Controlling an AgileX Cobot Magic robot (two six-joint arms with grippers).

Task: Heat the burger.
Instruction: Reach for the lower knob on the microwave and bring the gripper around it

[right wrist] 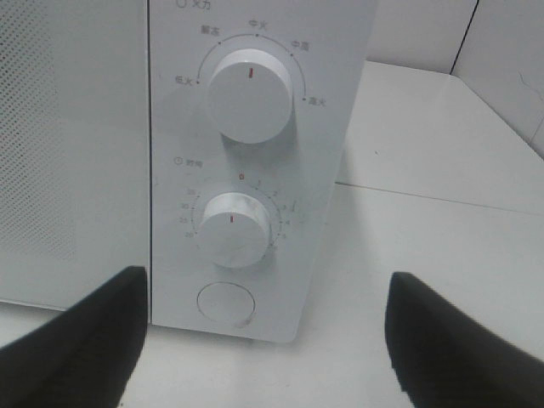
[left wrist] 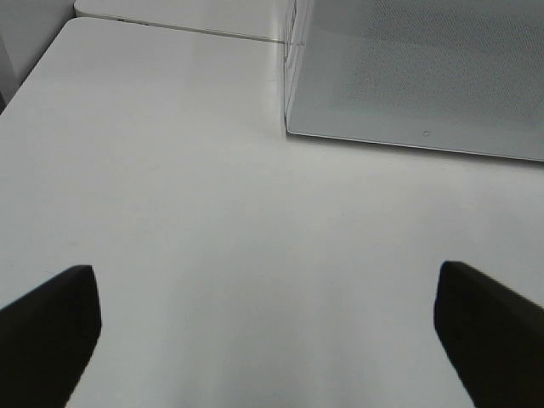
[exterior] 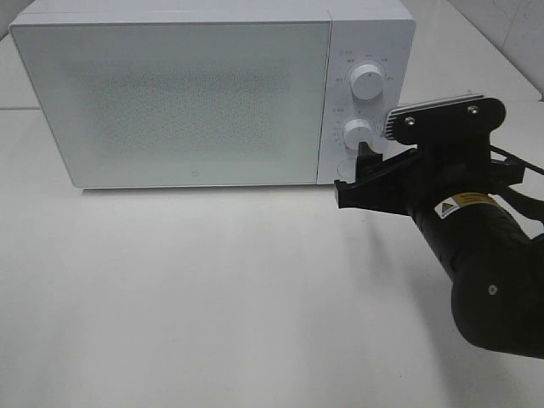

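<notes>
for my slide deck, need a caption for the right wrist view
Open right end effector facing the microwave panel: upper dial, lower dial, round button.

White matte tabletop (exterior: 212, 297). Seam (left wrist: 187, 27) between two table sections runs up to side of white microwave (exterior: 170, 98) standing at back. Beyond table, pale wall panels (right wrist: 425, 34) with dark vertical joint (right wrist: 464, 38). Light soft, even; faint shadow under microwave.
</notes>
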